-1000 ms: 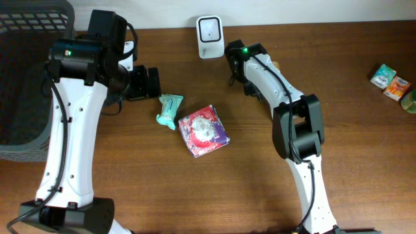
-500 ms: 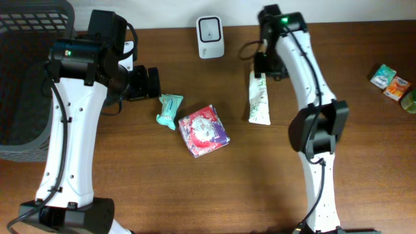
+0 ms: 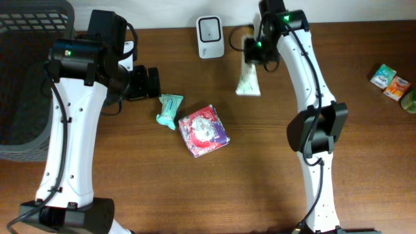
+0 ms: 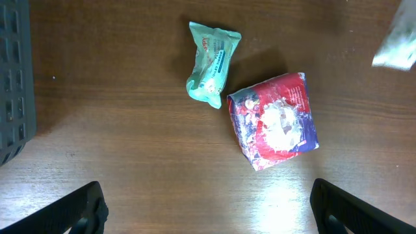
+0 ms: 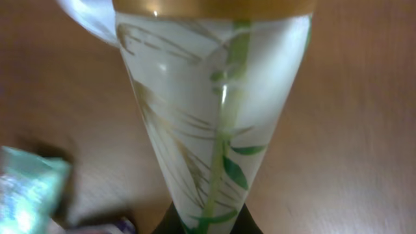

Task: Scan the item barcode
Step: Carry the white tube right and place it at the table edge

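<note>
A white tube with a green leaf print (image 3: 248, 81) hangs from my right gripper (image 3: 255, 51), just right of the white barcode scanner (image 3: 210, 28) at the back of the table. In the right wrist view the tube (image 5: 208, 110) fills the frame and its narrow end sits between the jaws of the gripper (image 5: 208, 224), which is shut on it. My left gripper (image 3: 146, 82) hovers open with nothing in it, left of a teal packet (image 3: 170, 109) and a red printed pack (image 3: 203, 130). Its wrist view shows the gripper (image 4: 211, 211), the packet (image 4: 213, 63) and the pack (image 4: 274, 120).
A dark mesh basket (image 3: 26, 78) stands at the table's left end; its edge (image 4: 13, 78) shows in the left wrist view. Small coloured boxes (image 3: 390, 79) lie at the far right. A blurred white shape (image 5: 84, 16), perhaps the scanner, lies behind the tube.
The right arm swung from beside the scanner out to the right, and the tube came into view below it. It has now carried the tube left toward the scanner. The left arm has not moved.
</note>
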`<state>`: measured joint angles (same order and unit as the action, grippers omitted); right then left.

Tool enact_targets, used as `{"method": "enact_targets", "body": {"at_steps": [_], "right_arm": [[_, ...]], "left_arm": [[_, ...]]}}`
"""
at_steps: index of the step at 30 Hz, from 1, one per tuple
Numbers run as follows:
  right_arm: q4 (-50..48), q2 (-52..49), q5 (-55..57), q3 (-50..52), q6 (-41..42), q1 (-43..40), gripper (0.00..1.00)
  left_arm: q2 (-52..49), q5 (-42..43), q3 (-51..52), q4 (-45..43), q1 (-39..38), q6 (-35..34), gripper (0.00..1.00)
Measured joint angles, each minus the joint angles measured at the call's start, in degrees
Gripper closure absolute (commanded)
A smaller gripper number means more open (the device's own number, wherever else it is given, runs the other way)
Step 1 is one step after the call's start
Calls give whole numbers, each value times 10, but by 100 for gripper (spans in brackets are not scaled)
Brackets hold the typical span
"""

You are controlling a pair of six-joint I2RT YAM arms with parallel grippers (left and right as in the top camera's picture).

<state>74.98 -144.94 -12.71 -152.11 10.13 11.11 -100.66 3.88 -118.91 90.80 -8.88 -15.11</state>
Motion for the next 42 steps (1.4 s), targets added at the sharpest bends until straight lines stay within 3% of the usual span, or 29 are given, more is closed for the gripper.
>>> {"method": "enact_targets", "body": {"at_steps": [6, 11, 17, 20, 23, 27, 30, 34, 37, 39, 42], "right_arm": [[-236, -2, 13, 5, 34, 66, 96], [-320, -6, 25, 135, 96, 70, 96], [-388, -7, -19, 143, 140, 74, 96], [-374, -7, -27, 143, 152, 76, 96], [-277, 0, -40, 143, 166, 15, 96], [-100, 47, -16, 142, 163, -218, 96], [-13, 49, 64, 143, 118, -324, 95], [-13, 49, 127, 143, -47, -385, 94], [-61, 49, 143, 165, -150, -401, 78], [-120, 52, 174, 217, -241, -405, 82], [-191, 53, 305, 248, -292, -407, 78]], "left_arm": [[0, 0, 0, -1, 0, 0, 1], [0, 0, 0, 0, 0, 0, 1], [0, 0, 0, 0, 0, 0, 1], [0, 0, 0, 0, 0, 0, 1], [0, 0, 0, -1, 0, 0, 1], [0, 0, 0, 0, 0, 0, 1], [0, 0, 0, 0, 0, 0, 1], [0, 0, 0, 0, 0, 0, 1], [0, 0, 0, 0, 0, 0, 1], [0, 0, 0, 0, 0, 0, 1], [0, 0, 0, 0, 0, 0, 1]]}}
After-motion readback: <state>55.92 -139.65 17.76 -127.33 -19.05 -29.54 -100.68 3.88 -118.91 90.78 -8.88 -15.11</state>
